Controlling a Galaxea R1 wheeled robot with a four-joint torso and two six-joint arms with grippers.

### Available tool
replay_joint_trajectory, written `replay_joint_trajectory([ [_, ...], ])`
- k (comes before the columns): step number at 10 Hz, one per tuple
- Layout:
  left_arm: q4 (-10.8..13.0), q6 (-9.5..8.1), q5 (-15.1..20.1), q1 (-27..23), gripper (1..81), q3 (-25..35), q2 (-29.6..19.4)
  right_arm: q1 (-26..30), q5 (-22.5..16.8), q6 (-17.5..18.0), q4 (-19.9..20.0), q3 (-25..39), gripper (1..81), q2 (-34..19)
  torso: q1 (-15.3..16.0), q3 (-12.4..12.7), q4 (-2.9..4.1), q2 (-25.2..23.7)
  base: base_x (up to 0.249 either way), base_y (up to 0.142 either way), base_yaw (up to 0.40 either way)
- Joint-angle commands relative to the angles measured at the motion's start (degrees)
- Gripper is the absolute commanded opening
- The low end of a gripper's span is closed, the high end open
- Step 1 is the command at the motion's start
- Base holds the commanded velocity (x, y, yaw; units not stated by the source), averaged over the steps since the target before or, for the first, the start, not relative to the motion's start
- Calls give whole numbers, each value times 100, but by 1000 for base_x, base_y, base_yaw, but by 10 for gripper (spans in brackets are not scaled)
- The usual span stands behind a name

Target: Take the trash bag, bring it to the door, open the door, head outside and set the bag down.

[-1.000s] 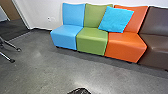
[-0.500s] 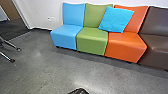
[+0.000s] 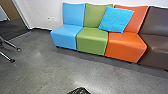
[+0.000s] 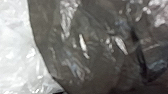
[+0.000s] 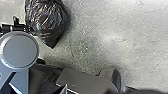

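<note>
The dark trash bag point(image 3: 78, 91) is lying or hanging on the near side of the colored seats point(image 3: 92, 41) (which, I cannot tell), the head view's lower edge cutting off most of it. Its crinkled plastic is looming close in the left wrist view; whether the left claw or right claw is standing open, closing or gripping it, I am not managing to tell.

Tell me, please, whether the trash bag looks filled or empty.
Filled, at least partly: in the right wrist view the trash bag bulges out round rather than lying flat. How full, I cannot tell.
</note>
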Motion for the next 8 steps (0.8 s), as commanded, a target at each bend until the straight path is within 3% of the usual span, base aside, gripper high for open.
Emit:
replay_joint_trajectory([
  [1,67,-21,264,-556,811,-64,-21,328,-309,10,109,140,811,-358,0,0,0,0,0,0,0],
  [5,102,-21,264,-591,811,-82,-57,294,-309,10,109,158,811,-340,0,0,0,0,0,0,0],
  [6,120,-21,264,-583,10,-82,-39,294,-309,10,100,158,811,-323,0,0,0,0,0,0,0],
  [8,120,-38,264,-573,10,-82,-4,268,-309,10,100,140,811,-332,0,0,0,0,0,0,0],
])
